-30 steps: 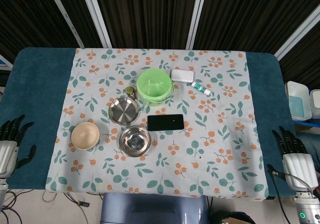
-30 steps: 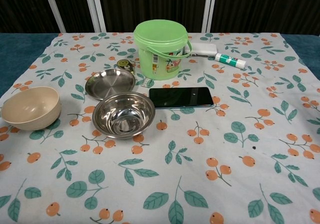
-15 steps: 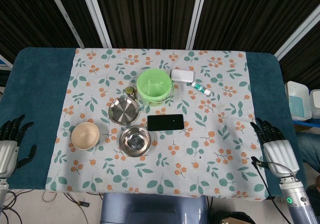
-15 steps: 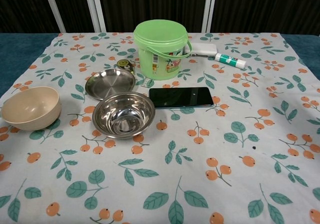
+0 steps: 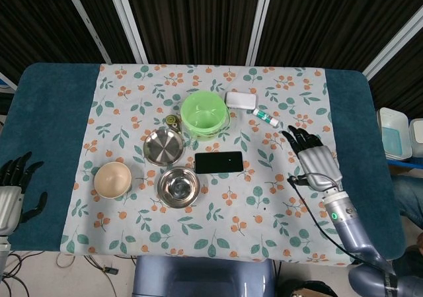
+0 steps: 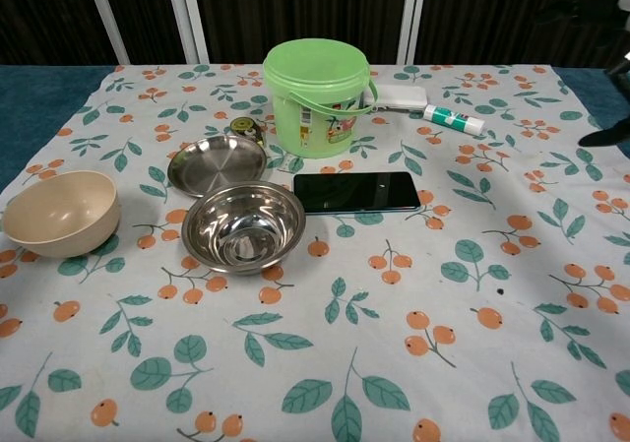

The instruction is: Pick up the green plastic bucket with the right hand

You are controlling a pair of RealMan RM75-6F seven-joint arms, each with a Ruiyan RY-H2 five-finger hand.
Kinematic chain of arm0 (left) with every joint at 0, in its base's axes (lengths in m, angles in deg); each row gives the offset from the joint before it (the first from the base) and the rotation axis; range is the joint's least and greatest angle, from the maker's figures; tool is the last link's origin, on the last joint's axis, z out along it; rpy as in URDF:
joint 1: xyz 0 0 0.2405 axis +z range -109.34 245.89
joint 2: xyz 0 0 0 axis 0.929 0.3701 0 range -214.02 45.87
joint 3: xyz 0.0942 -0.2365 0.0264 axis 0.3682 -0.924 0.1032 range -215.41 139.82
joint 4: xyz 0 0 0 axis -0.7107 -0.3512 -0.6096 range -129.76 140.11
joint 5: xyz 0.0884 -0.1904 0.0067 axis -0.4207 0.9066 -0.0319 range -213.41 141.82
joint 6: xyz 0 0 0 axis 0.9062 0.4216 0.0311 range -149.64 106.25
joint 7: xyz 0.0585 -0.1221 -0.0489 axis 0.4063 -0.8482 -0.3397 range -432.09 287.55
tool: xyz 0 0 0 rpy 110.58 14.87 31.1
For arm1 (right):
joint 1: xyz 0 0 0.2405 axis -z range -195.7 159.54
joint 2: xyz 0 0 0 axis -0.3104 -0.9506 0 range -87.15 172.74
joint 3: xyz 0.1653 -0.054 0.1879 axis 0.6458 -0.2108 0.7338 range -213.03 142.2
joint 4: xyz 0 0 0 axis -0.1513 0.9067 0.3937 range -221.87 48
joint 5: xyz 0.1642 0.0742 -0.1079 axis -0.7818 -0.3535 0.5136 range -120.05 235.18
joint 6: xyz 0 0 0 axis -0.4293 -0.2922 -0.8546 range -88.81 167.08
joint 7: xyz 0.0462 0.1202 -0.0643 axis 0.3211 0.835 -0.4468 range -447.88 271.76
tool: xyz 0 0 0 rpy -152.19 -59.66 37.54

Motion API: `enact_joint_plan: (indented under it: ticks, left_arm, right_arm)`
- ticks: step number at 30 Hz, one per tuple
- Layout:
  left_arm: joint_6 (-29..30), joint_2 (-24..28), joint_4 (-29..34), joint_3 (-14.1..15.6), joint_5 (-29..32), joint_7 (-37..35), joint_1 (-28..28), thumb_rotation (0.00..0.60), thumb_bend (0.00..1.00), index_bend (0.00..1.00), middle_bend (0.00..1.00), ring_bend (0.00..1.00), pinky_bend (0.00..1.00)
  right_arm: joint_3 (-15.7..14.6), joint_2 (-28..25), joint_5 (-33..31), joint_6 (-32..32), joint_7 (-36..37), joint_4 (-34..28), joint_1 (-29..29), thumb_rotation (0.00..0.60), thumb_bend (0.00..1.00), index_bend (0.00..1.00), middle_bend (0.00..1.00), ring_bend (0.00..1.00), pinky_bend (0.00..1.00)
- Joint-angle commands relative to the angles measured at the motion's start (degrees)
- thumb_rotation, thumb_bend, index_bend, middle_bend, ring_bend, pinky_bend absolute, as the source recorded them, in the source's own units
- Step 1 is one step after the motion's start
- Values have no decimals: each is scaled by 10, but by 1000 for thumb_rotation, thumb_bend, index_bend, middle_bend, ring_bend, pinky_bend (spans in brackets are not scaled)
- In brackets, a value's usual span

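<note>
The floral tablecloth (image 5: 277,244) covers the table's middle. The green plastic bucket (image 5: 205,114), no lid on and handle down, stands upright at the cloth's far centre, untouched, just beside the steel plate (image 5: 163,145). The right hand (image 5: 310,158) hovers over the cloth's right part, fingers spread, holding nothing, well apart from the bucket. The left hand (image 5: 12,191) rests at the table's left edge, fingers apart, empty.

bucket (image 6: 316,95) looks like smooth green plastic with a slight sheen. plate (image 6: 218,161) and steel bowl (image 6: 243,224) are shiny polished metal, pretty mirror-like. beige bowl (image 6: 59,212) is matt. phone (image 6: 355,191) has a glossy black face. tablecloth (image 6: 472,304) is printed matt cloth over a fuzzy teal mat (image 5: 46,112).
</note>
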Motion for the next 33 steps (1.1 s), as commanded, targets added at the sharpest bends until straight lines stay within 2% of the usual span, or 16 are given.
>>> enact_joint_plan:
  ticks: [1,16,21,33]
  left_arm:
    - [-1,1,0,0,1,-2,0,600,400,145,0,0,0]
    - [-9,6,3,-2,10,-12,-1,600,400,144,0,0,0]
    - [-11,7,4,-3,13,-12,-2,600,400,144,0,0,0]
    - [-21,6,6,-5,23,-8,-5,600,400,144,0,0,0]
  right_arm:
    - [19,30,-38,23,-32,13,-30,600,166,82,68,90,193]
    - [53,153,-167,66,-156,104,-173,600,198,102,96,98,193]
    - [59,190,-183,67,-161,147,-209,600,236,151,138,127,193]
    - [73,245,-228,92,-145,213,-271,600,284,163,148,141,193]
